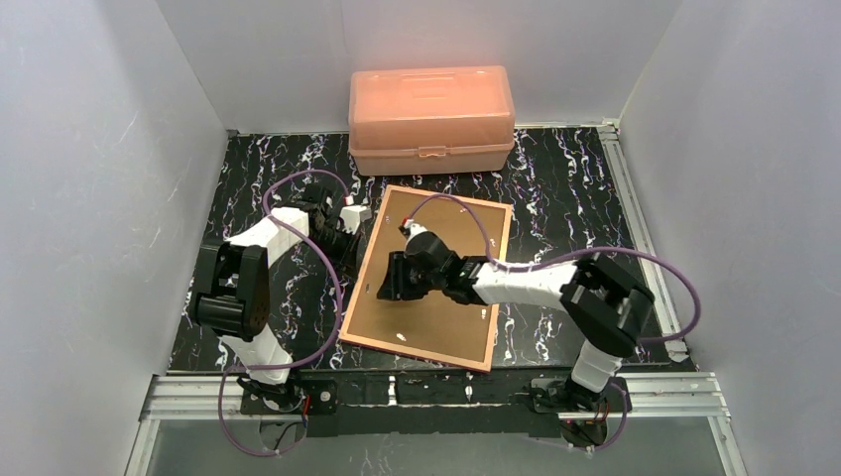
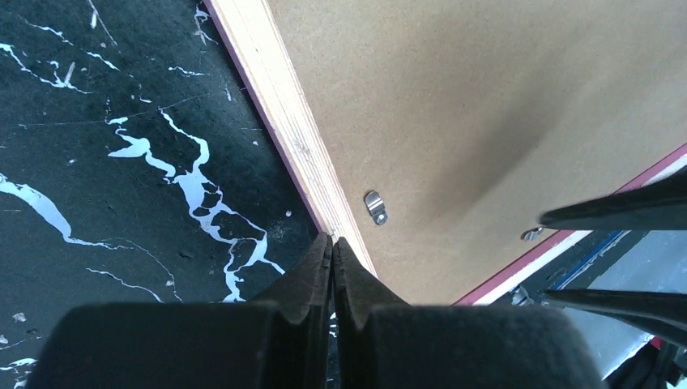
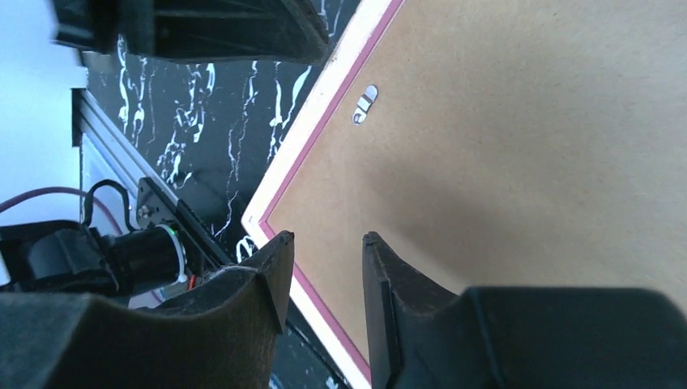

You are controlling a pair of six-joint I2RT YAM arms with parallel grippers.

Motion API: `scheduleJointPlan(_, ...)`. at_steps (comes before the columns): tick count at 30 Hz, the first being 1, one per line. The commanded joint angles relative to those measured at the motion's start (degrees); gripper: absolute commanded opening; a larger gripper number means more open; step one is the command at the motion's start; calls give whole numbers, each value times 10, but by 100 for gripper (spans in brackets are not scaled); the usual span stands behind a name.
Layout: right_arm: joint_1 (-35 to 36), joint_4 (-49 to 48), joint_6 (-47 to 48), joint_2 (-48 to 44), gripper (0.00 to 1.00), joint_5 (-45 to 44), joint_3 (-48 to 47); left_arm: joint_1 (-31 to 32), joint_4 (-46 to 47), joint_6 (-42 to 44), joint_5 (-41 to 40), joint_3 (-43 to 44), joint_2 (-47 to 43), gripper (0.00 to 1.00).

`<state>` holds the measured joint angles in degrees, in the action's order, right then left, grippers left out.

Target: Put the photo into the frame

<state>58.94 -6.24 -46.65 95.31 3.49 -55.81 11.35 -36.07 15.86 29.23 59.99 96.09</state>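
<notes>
Two grippers are at the face-down pink-edged rectangular frame (image 1: 417, 354): left gripper (image 2: 332, 251) fingers together, right gripper (image 3: 324, 251) fingers apart. Brown backing board (image 1: 426, 322) sits inside; photo unseen, probably beneath.

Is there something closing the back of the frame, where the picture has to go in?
Yes. The brown backing board fills the back of the face-down frame, with a metal clip lying on it near the rim. The photo is not in view.
</notes>
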Motion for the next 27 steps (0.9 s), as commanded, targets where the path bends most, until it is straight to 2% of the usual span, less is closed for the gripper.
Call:
scheduleJointPlan(1,13,-92,-34,43,45,-46,-28,-8,-21,2,31,1,-11,0)
scheduleJointPlan(9,17,-114,-34,95,54,-58,-42,-13,-22,-1,56,4,12,0)
scheduleJointPlan(27,15,-166,-33,167,52,-19,-66,-15,-16,-1,54,4,49,0)
